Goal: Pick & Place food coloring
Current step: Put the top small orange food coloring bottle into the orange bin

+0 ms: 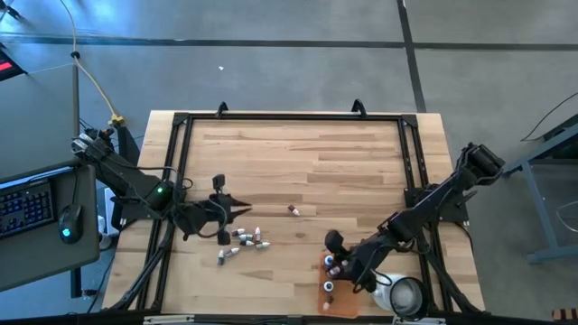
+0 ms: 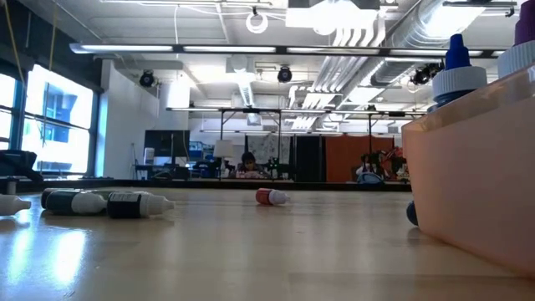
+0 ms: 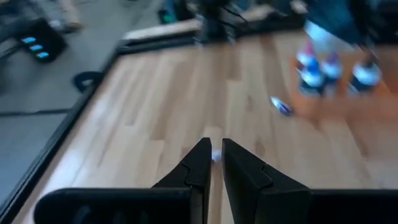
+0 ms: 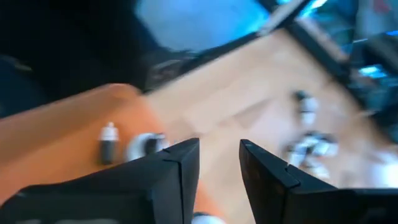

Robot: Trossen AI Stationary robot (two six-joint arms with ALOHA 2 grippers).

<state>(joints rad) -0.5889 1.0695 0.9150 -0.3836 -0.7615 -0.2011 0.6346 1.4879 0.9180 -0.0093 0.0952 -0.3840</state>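
Several tiny food coloring bottles (image 1: 239, 240) lie on their sides on the wood table left of centre, also low at the left in the low view as bottles (image 2: 107, 203). One lone white-capped red bottle (image 1: 293, 210) (image 2: 270, 196) lies mid-table. More bottles (image 1: 330, 269) stand in the orange tray (image 1: 343, 296). My left gripper (image 1: 246, 209) (image 3: 216, 160) hovers just beyond the cluster, nearly shut and empty. My right gripper (image 1: 336, 264) (image 4: 219, 155) is open above the tray's far end. My left gripper holds nothing between its two fingertips. Only a sliver of a bottle shows in the narrow gap. It lies on the table, with the fingers pointing toward the table's right side.
A white round cup (image 1: 403, 294) stands beside the tray near the table's right near corner. A black frame (image 1: 181, 162) runs along the table's edges. The tray wall (image 2: 468, 201) rises high at the low view's right. Bare wood lies across the far half.
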